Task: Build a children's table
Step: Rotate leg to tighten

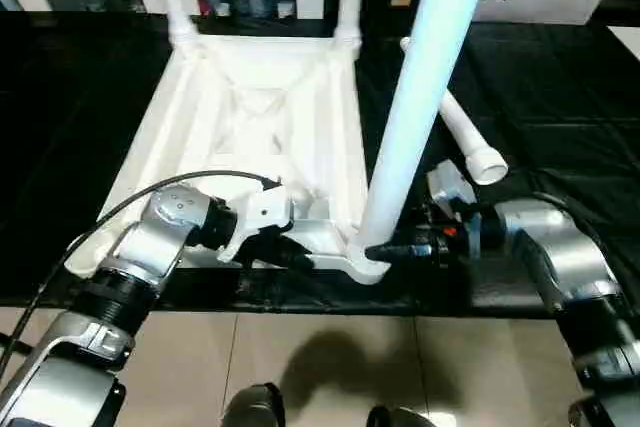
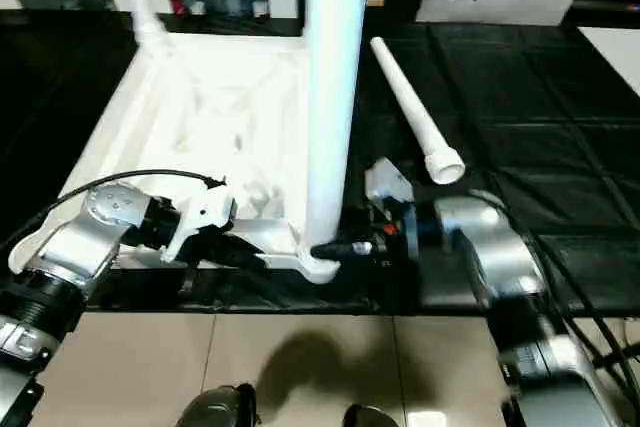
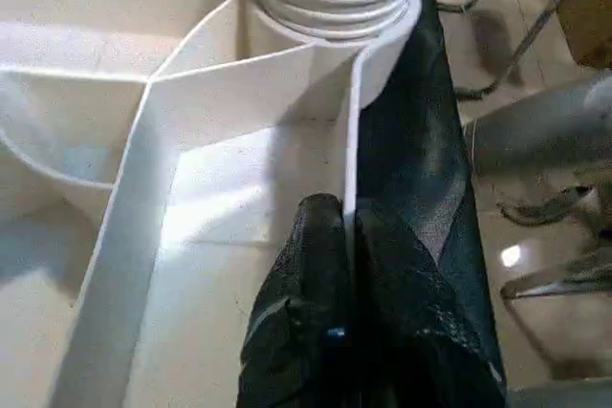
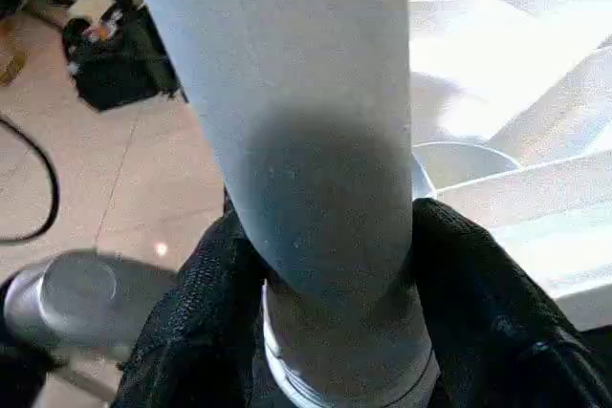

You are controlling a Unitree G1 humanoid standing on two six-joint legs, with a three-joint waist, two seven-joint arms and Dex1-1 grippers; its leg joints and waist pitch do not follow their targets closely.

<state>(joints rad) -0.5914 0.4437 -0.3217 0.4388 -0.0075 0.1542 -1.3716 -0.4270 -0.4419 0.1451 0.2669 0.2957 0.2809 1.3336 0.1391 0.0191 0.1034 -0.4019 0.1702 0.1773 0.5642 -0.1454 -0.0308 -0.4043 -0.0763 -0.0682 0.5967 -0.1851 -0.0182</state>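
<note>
Leg (image 1: pixel 420 97) upright in corner socket, right gripper (image 4: pixel 325 265) clasping; left gripper (image 3: pixel 349 236) pinching rim.

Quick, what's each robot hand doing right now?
Left end effector: closed, pinching the table top's rim.
Right end effector: closed around the upright leg near its base.

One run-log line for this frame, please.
left gripper: shut on tabletop rim | right gripper: around upright leg at near corner socket | spare leg: on mat
</note>
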